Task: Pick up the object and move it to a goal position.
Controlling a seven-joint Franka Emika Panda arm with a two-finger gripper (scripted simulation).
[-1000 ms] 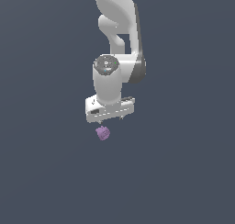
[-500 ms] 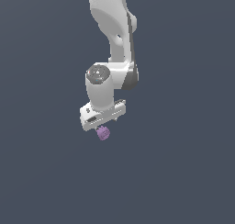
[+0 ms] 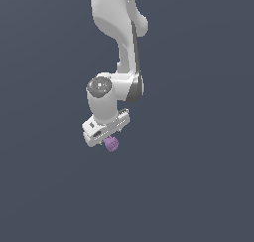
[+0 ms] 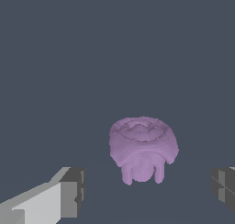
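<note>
object: purple lump, sits between my fingertips, just under the gripper
fingers: spread wide, not touching it
feel: I'd guess light, stiff, bumpy
grab spot: I'd pinch the rounded sides, below the ringed face

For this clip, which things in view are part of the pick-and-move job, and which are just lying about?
Part of the job:
- purple lump, lying between the wide-open fingers, untouched
- hand, low over the lump

Just lying about:
- nothing else shows, only the plain grey ground; no goal marker is visible
</note>
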